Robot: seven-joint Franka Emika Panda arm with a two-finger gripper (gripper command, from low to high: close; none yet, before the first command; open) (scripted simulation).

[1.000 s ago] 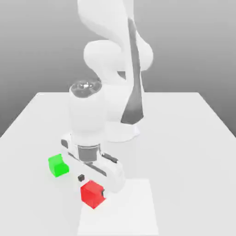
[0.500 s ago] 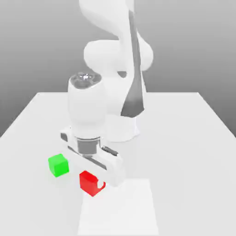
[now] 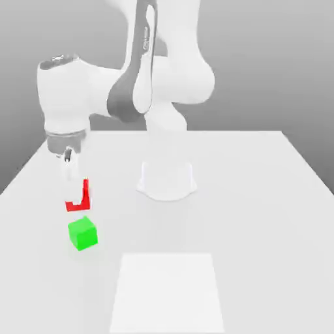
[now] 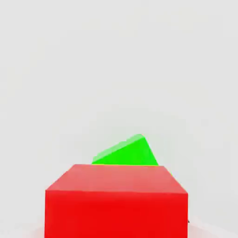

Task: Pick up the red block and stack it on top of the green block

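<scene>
One white two-finger gripper [image 3: 77, 189], toward the exterior view's left edge of the pale grey table [image 3: 248, 228], jaws closed on the matte red cube [image 3: 79, 207], partly hidden by a finger. Cube held aloft, apart from the green one. Just beside and below in that view, matte green cube [image 3: 83, 233], resting on the table near its left edge. Farther right, white jointed arm's base [image 3: 167, 181]; nearer the front edge, flat white four-sided patch [image 3: 167, 293]. Between the cubes, nothing solid visible.

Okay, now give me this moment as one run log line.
gripper: shut on red block | red block: lifted, above table | green block: on table | stack: not yet made
</scene>
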